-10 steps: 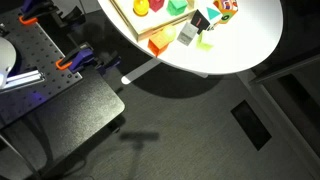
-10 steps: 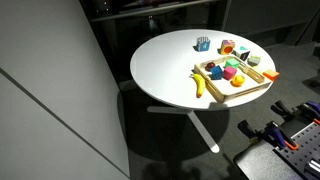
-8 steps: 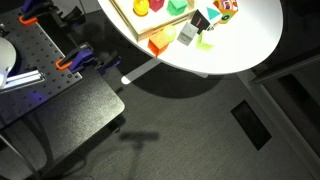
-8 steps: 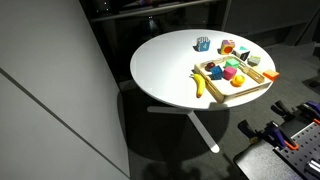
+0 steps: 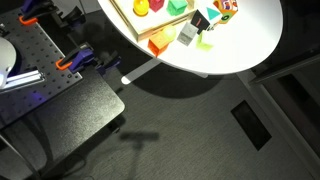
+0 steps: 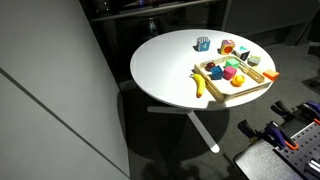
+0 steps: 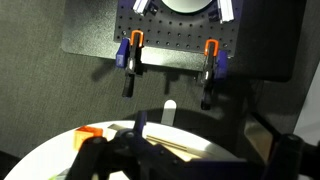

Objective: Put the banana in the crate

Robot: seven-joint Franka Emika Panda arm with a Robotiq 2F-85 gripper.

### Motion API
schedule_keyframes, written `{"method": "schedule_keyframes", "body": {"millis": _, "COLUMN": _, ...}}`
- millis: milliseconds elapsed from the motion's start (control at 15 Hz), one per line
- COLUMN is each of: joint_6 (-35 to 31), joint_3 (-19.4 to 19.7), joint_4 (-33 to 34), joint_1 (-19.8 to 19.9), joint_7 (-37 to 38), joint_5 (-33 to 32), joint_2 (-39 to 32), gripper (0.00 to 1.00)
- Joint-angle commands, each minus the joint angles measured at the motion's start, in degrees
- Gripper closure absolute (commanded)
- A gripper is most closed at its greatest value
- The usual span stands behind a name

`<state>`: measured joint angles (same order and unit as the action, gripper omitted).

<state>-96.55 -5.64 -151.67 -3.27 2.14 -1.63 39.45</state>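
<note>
**In an exterior view:** nothing differs from the frames of the preceding half-second. The round white table (image 5: 240,40), the shallow wooden crate (image 5: 130,27) of coloured blocks and the black perforated base plate (image 5: 60,95) stand exactly as they did. Neither the arm nor the banana can be identified here. Finding: no motion has begun, so the task is judged not yet started.

**In an exterior view:** likewise unchanged. The yellow banana (image 6: 199,85) lies flat on the table (image 6: 160,60), outside the crate (image 6: 262,80) and hard against its near corner (touching or just beside; this cannot be resolved). The arm is out of frame.

**Wrist view:** the dark two-finger gripper (image 7: 190,160) is a blurred silhouette along the lower edge. Its fingers appear parted, with nothing between them. Beyond it lie the table's rim (image 7: 45,165), the floor, and the base plate (image 7: 180,40) with its orange-handled clamps (image 7: 132,50). The banana is not discernible here. It is therefore judged well apart from the tool, with the whole approach still outstanding.
</note>
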Motion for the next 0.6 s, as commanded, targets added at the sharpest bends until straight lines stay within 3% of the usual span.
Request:
{"method": "schedule_keyframes", "body": {"millis": 0, "joint_6": -4.5, "joint_3": 0.4, "joint_4": 3.6, "joint_1": 0.3, "joint_7": 0.1, "joint_5": -1.5, "joint_2": -5.4, "gripper": 0.0}}
{"method": "schedule_keyframes", "body": {"millis": 533, "joint_6": -15.5, "joint_3": -1.4, "joint_4": 12.1, "joint_1": 0.1, "joint_7": 2.5, "joint_5": -3.1, "joint_2": -18.9, "gripper": 0.0}}
